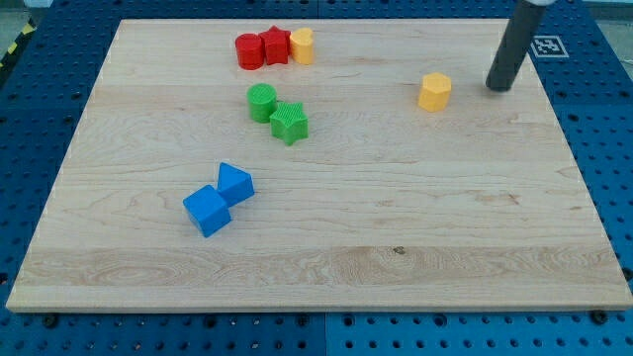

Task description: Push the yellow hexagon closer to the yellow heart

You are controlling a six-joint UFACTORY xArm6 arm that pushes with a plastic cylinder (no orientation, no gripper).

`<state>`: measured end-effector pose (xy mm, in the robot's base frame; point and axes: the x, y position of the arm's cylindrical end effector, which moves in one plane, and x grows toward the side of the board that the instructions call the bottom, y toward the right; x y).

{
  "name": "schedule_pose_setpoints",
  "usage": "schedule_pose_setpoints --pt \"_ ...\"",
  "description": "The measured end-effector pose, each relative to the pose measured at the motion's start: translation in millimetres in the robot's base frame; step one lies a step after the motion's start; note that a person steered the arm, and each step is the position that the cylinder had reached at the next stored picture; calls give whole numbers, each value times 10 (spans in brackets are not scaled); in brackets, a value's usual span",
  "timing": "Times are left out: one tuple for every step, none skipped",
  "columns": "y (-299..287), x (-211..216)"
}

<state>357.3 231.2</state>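
The yellow hexagon (434, 91) lies at the view's upper right on the wooden board (316, 247). The yellow heart (303, 45) sits near the top edge, touching the right side of a red block. My tip (498, 86) is on the board to the right of the yellow hexagon, a short gap apart from it, and far right of the yellow heart.
A red cylinder (248, 51) and a red star-like block (275, 45) stand in a row left of the heart. A green cylinder (262, 103) and a green star (290, 123) lie below them. Two blue blocks (220, 199) lie at lower left.
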Motion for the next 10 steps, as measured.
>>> schedule_pose_setpoints --pt "-283 350" --pt "-656 454" --pt "-658 133" --pt "-658 -175" --pt "-658 -403" --pt "-658 -505" --pt "-688 -180" --pt "-946 -134" --pt "-1051 -323" --pt "-900 -321"
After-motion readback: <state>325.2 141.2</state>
